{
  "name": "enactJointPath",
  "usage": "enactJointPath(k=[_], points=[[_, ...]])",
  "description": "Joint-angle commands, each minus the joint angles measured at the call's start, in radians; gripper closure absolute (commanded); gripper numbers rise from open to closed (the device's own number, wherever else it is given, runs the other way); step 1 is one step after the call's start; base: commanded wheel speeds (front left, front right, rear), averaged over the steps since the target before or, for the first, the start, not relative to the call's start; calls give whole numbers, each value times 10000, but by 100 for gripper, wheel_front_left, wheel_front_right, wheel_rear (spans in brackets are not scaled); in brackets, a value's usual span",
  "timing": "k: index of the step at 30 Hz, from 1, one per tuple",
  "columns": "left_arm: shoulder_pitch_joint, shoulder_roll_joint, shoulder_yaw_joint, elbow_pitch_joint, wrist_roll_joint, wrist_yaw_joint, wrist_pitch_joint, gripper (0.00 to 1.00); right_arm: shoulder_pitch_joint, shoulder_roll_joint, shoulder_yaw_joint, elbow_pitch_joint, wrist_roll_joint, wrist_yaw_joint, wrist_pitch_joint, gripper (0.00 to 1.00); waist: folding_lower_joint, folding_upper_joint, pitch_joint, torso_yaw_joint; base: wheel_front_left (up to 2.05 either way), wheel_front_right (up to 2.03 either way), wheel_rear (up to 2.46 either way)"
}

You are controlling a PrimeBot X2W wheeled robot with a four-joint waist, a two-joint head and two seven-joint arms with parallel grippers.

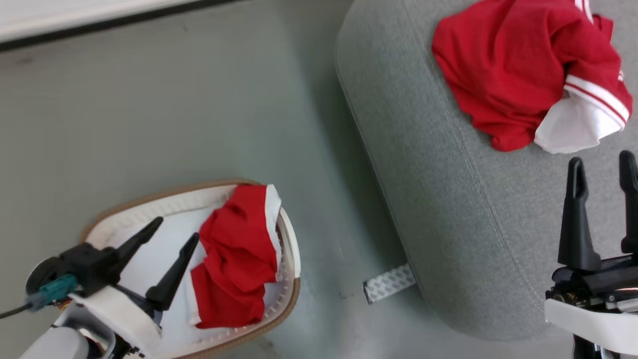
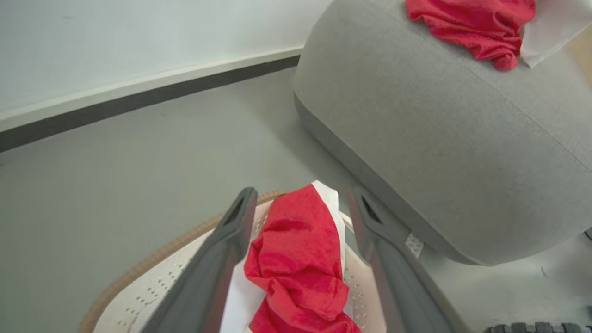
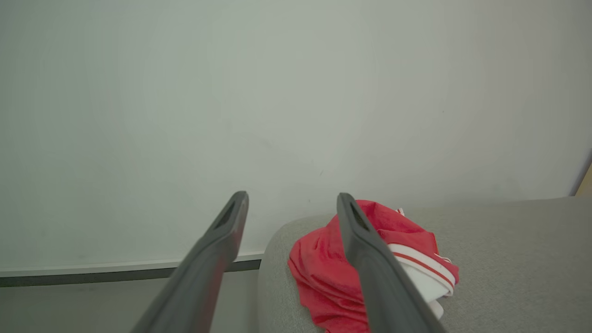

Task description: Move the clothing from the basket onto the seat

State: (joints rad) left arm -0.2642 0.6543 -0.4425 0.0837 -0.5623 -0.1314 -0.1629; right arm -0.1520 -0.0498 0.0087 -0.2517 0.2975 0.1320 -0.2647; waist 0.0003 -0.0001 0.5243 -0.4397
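One red garment (image 1: 234,269) lies in the basket (image 1: 169,204), just ahead of my left hand (image 1: 177,227), which is spread wide and empty. A second garment (image 1: 518,70) sits on the seat (image 1: 438,199) beyond my right hand (image 1: 602,158), which is equally wide and empty.

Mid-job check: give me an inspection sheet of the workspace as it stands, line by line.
Surface: smooth grey floor.
Job's things: first red garment lies bunched on the seat; second red garment lies in the basket, over a white lining sheet.
Clutter: small patterned strip on the floor at the seat's base.
Grippers: left gripper open above the basket, beside the second red garment, holding nothing; right gripper open over the seat, holding nothing.
Cables: dark cable with a teal connector at the left wrist.
Surroundings: white wall with a dark baseboard.
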Motion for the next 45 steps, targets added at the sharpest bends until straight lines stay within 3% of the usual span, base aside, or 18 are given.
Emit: enactJointPath(k=[1, 16, 30, 45], points=[[-230, 132, -143, 120, 18, 14, 56, 0, -139, -11, -29, -68, 74, -25, 7, 0, -3, 1, 590, -302, 0, 0, 0], [-2167, 363, -2596, 2034, -314, 14, 1426, 0, -194, -8, -268, 993, 942, -26, 7, 0, -3, 1, 2211, -772, 0, 0, 0], [-3502, 363, -3617, 3546, -1267, 12, 2780, 0, -1375, -11, -234, 654, 1139, -26, 7, 0, -3, 1, 3263, -599, 0, 0, 0], [-4244, 196, -4299, 3728, -2076, 12, 3719, 0, -1240, -10, -326, 345, 1155, -25, 7, 0, -3, 1, 3607, -425, 0, 0, 0]])
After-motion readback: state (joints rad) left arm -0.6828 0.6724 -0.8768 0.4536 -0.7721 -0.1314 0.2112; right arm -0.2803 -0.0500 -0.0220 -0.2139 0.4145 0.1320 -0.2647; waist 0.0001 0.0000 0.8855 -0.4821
